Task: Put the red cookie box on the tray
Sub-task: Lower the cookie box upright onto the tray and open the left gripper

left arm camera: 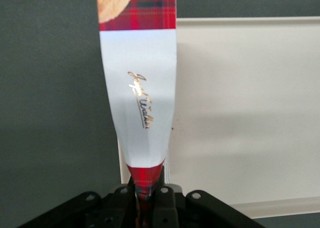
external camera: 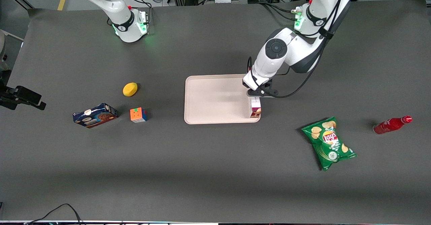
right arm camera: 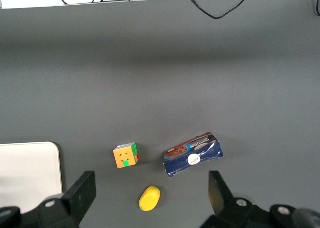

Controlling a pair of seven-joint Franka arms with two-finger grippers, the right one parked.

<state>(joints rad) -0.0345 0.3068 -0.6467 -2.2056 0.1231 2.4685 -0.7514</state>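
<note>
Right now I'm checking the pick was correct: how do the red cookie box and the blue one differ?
The red cookie box stands on end over the tray, held by the gripper; the blue cookie box lies flat on the table, untouched. Red is tartan with a white label; blue shows cookies. Both are cardboard boxes.

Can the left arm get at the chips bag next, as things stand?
Probably not right away: the gripper is shut on the red cookie box, held on end over the tray edge. Once that's released, the chips bag lies in the open toward the working arm's end, with nothing around it.
</note>
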